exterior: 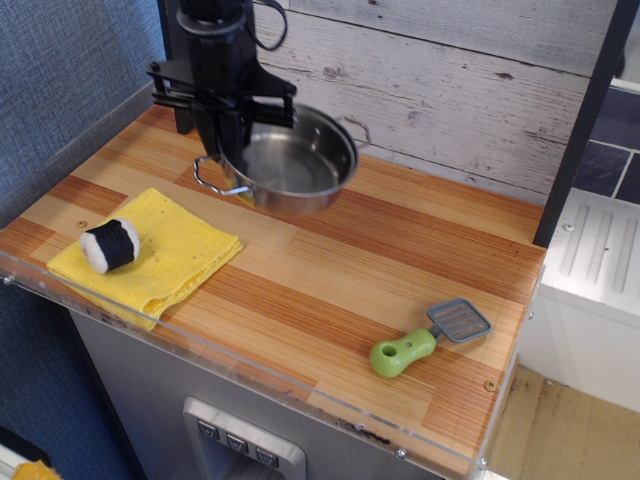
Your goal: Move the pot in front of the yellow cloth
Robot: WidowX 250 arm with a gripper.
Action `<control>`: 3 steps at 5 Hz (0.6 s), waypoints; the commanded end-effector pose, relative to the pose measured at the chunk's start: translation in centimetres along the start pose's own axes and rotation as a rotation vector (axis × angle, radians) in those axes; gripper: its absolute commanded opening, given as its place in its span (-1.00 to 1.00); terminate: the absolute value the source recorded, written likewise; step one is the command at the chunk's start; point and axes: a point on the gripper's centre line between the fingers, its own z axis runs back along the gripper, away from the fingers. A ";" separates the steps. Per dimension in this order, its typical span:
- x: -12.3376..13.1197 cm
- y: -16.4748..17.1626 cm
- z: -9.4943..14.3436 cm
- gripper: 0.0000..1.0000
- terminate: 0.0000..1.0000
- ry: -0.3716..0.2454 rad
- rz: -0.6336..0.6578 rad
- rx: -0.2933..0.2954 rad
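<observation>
The shiny steel pot [295, 163] with wire loop handles hangs tilted above the counter, behind and to the right of the yellow cloth [150, 252]. My black gripper [232, 150] is shut on the pot's left rim and holds it in the air. The yellow cloth lies folded at the counter's front left, with a black-and-white sushi roll toy [110, 245] on it.
A green-handled grey spatula [428, 338] lies at the front right. A dark post [178, 95] stands at the back left, close behind my gripper. A plank wall [450, 90] runs along the back. A clear acrylic strip [250, 360] edges the counter's front.
</observation>
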 end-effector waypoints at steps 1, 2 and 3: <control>2.6 4.5 0.0 -1.00 -1.00 -0.028 0.096 0.045; 3.4 5.9 -1.2 -1.00 -1.00 -0.008 0.096 0.063; 3.8 6.6 -2.5 -1.00 -1.00 0.013 0.059 0.077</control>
